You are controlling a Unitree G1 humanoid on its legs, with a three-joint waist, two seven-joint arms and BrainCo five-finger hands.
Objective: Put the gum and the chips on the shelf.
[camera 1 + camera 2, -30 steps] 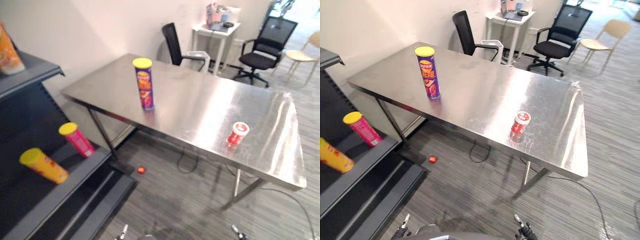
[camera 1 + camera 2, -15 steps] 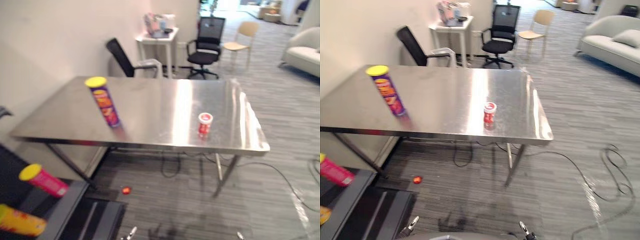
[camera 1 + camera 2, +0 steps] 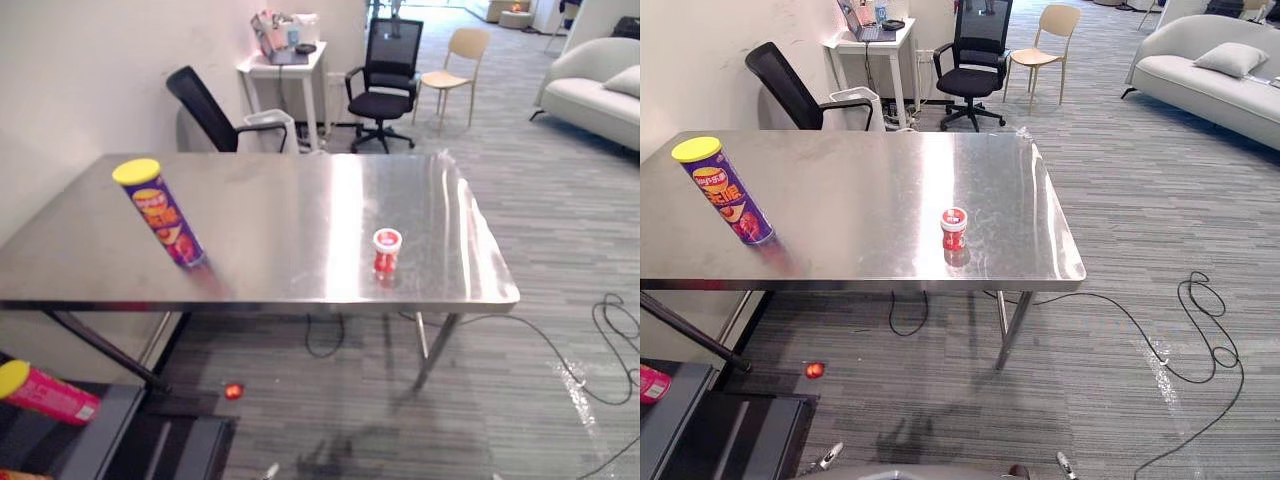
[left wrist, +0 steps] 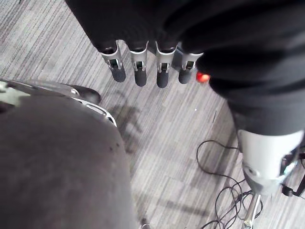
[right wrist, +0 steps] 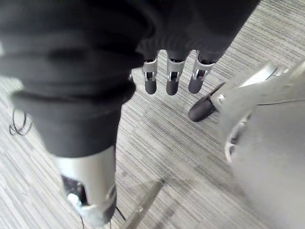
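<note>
Hands low over grey carpet, chips and gum on the steel table ahead.
Left hand (image 4: 139, 67) and right hand (image 5: 172, 78) each hang with fingers straight and relaxed, holding nothing, the striped floor (image 3: 1110, 400) past their tips. At the near left a dark shelf (image 3: 115, 425) carries a pink can (image 3: 45, 395) lying on its side, and a small red object (image 3: 233, 391) sits on the floor just beyond it, under the table's front edge. On the table (image 3: 300, 190) the purple chips can (image 3: 165, 213) with a yellow lid stands toward the left, while the red gum tub (image 3: 386, 250) stands near the front right, well apart from it. Farther back are a black office chair (image 3: 385, 85), a small white side table (image 3: 282, 70) and a pale sofa (image 3: 595, 90).
</note>
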